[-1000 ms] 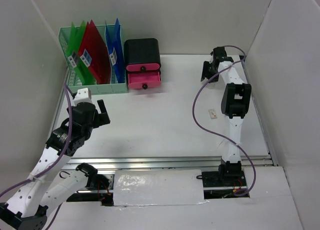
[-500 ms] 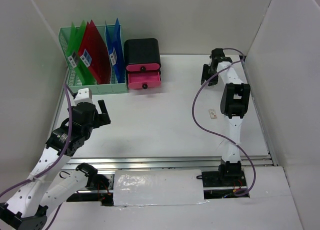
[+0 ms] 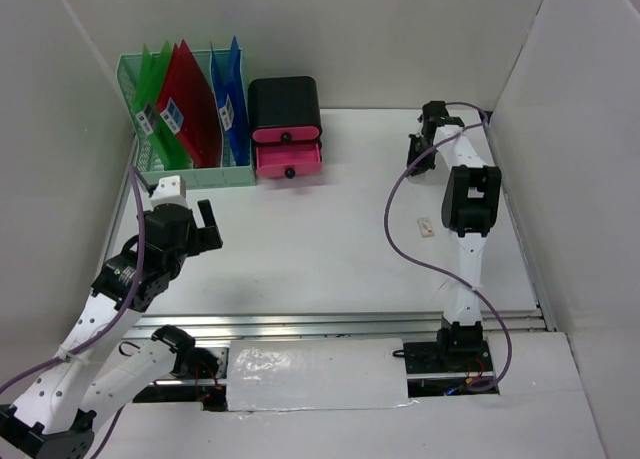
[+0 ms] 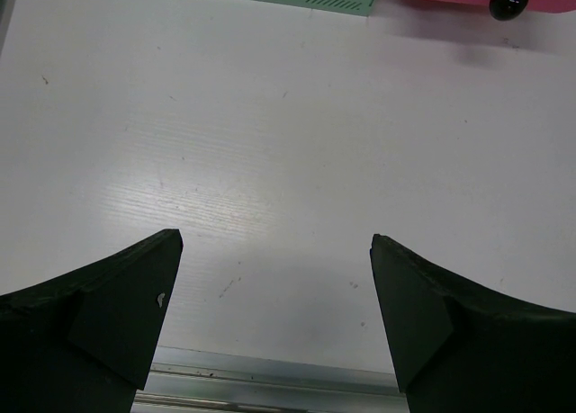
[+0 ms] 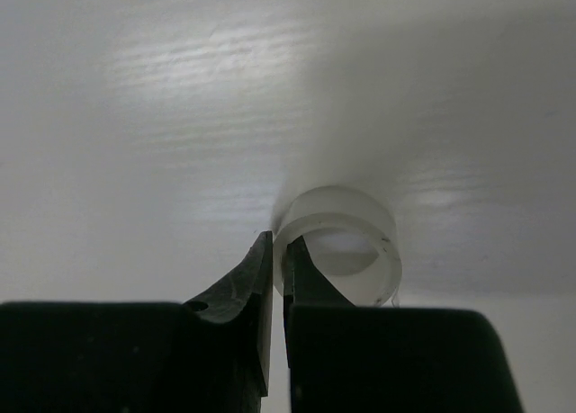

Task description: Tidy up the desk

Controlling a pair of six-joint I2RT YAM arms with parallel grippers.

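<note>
The desk (image 3: 330,249) is a white tabletop between white panels. At its far right my right gripper (image 3: 420,151) is low over the surface. In the right wrist view that gripper (image 5: 279,247) is shut on the wall of a translucent tape ring (image 5: 360,217), with one finger inside the ring and one outside. My left gripper (image 3: 205,225) hangs over the desk's left side. It (image 4: 277,244) is wide open with only bare tabletop between its fingers.
A mint-green file rack (image 3: 180,169) with green, red and blue folders stands at the back left. A black drawer box with pink fronts (image 3: 286,129) is beside it. A small white tag (image 3: 425,226) lies left of the right arm. A silver rail (image 4: 270,377) runs along the front edge.
My right gripper has closed from half open onto the tape ring's wall. The left arm has not moved.
</note>
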